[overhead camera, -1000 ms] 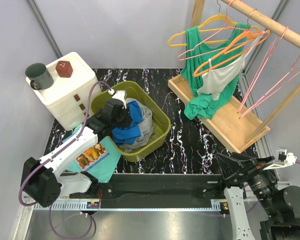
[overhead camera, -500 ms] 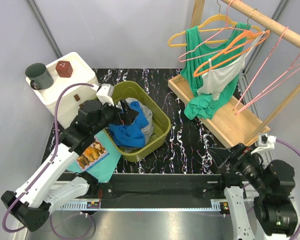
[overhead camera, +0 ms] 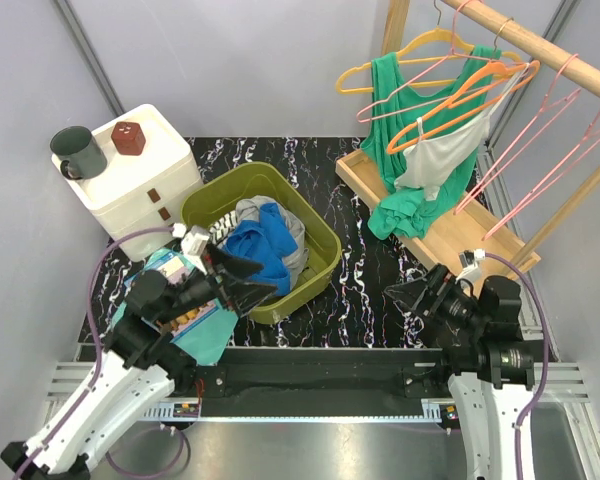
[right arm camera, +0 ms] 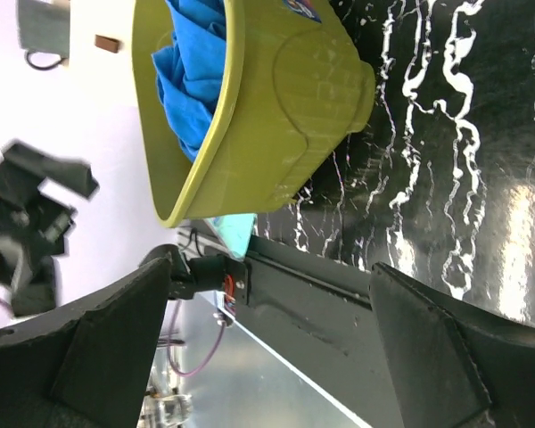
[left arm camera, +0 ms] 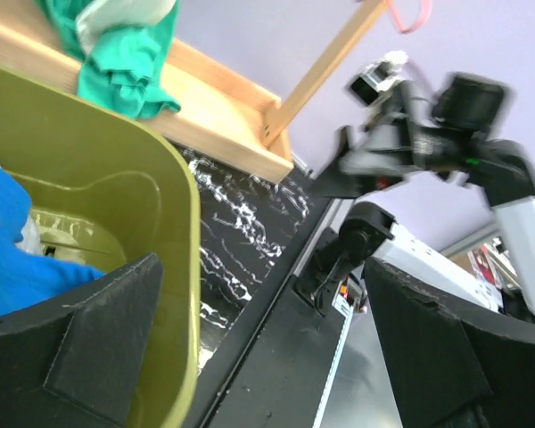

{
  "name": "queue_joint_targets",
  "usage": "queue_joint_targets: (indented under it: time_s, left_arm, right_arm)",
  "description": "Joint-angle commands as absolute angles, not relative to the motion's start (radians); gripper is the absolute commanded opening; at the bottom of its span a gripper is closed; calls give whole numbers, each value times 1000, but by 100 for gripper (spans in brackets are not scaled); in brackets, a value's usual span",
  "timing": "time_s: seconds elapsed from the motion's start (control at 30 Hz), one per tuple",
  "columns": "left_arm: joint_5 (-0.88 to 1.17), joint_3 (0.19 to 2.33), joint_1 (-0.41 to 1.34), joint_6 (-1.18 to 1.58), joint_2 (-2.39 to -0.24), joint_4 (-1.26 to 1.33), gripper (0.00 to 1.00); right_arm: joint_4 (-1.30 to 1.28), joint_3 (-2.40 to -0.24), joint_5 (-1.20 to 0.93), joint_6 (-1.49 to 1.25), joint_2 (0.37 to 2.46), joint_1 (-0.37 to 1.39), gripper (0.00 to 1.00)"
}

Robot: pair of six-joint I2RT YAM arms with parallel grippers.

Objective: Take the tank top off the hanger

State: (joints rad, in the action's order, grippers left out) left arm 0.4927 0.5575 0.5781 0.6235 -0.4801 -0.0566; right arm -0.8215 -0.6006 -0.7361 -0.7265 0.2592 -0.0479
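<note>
Top external view: left gripper (overhead camera: pixel 247 280), right gripper (overhead camera: pixel 408 297) wide open, holding nothing. Right one nearer green cloth tank top (overhead camera: pixel 394 110), far right. Best pinch strap, slip off thin yellow hanger (overhead camera: pixel 410 48) slowly.

An olive-green bin (overhead camera: pixel 310 282) stands on the black marbled desk (overhead camera: pixel 375 275), left of the middle. A blue cloth (overhead camera: pixel 258 245) is heaped in it, with a grey cloth (overhead camera: pixel 293 240) beside and partly under the blue one. To the far left stands a white drawer unit (overhead camera: pixel 140 190), with a dark green mug (overhead camera: pixel 77 152) and a dark red hexagonal block (overhead camera: pixel 128 137) on top, the two apart. A teal sheet (overhead camera: pixel 206 343) lies just beside the bin's near left corner. A shallow wooden tray (overhead camera: pixel 460 255) lies at the far right.
</note>
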Motion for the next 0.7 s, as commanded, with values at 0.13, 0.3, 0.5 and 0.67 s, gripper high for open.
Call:
queue_joint_targets:
  time_s: [0.13,0.3,0.5,0.67]
  left_arm:
    - [437,304,580,701,36,3,99]
    - [449,238,581,713,98,-72,99]
    - [428,170,581,761,138,-37,99]
    - [425,156,583,793,158,-3,99]
  right_arm:
    - [-346,-324,-804,-889,299,-52,100]
    - [-129,-175,-752,-919,327,-51,100]
    - [-55,-51,-693,-916,276,-51,100]
    - [-35,0,-736,-954,158,-51,100]
